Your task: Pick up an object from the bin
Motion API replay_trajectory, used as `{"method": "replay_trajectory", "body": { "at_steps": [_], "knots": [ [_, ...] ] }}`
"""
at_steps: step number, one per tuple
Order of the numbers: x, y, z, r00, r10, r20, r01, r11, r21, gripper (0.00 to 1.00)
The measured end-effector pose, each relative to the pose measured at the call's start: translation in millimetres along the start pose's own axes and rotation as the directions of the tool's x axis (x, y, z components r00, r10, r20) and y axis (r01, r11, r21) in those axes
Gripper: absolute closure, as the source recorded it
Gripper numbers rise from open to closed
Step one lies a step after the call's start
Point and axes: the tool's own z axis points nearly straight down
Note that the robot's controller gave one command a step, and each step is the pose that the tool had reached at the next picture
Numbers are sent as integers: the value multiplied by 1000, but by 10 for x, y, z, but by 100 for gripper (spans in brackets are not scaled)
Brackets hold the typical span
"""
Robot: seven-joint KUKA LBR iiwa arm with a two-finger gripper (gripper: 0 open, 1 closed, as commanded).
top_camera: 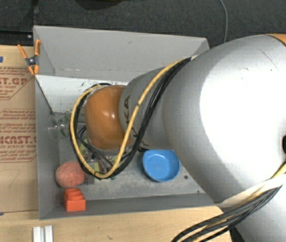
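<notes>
A rough pinkish-red ball (pixel 70 175) lies near the bin's front left corner. Just in front of it, against the front wall, stands a small orange block (pixel 74 200). A round blue bowl (pixel 160 165) sits open side up on the floor at the front middle. By the left wall lies a clear glass-like thing (pixel 58 125).
The arm reaches in from the right and covers the bin's middle and right. Its orange cover, ringed by yellow and black cables, hangs over the floor between the clear thing and the blue bowl, just behind the ball. Bare grey floor shows along the front wall.
</notes>
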Motion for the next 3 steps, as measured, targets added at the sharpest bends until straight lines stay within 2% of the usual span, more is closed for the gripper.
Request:
{"method": "replay_trajectory", "body": {
  "at_steps": [2, 3],
  "knots": [
    [-16, -14, -2, 1000, -4, -3, 4, 1000, -2, 100],
    [-67, -73, -7, 1000, 1, -6, -1, 1000, -13, 100]
  ]
}}
